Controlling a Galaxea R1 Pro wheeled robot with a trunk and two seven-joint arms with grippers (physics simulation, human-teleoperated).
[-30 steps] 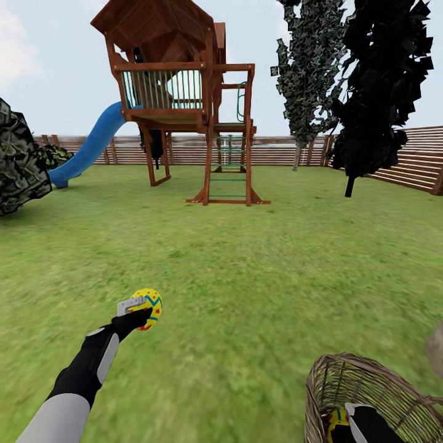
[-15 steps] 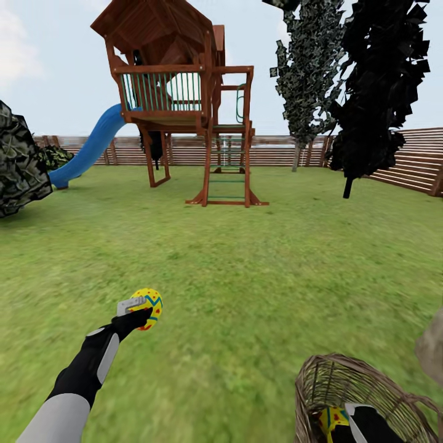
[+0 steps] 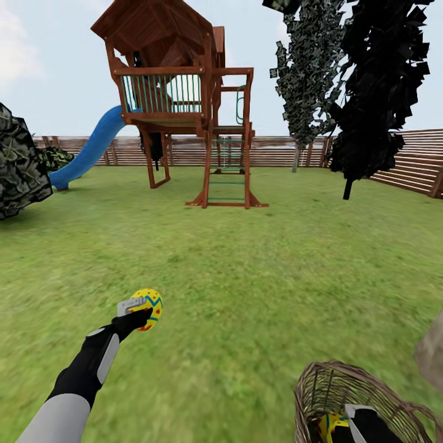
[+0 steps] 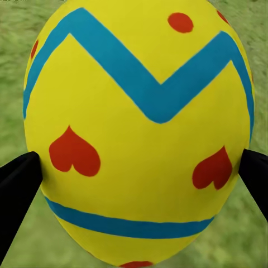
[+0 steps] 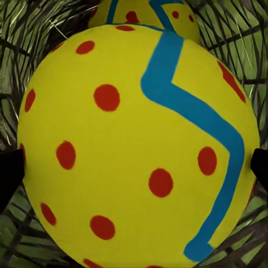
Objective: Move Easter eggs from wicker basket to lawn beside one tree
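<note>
— Inspector: State of your grippers, nearest first?

— Robot: My right gripper (image 5: 134, 162) is down inside the wicker basket (image 3: 326, 384) at the lower right of the head frame. Its dark fingers (image 5: 10, 170) sit at both flanks of a dotted Easter egg (image 5: 137, 145); I judge it clamped on that egg. A second egg (image 5: 148, 14) lies just behind it in the basket.

— Inspector: And the left?

— Robot: My left gripper (image 3: 140, 311), lower left of the frame, is clamped on a heart-marked egg (image 4: 139, 128), held above the lawn (image 3: 258, 277).

— Inspector: Beyond that?

— Robot: Mid-frame, a wooden playset (image 3: 184, 98) with a blue slide (image 3: 89, 147). Upper right, a grey-leaved tree (image 3: 307, 67) and an all-black tree (image 3: 378, 86). A slatted fence (image 3: 406, 160) closes the garden behind.
</note>
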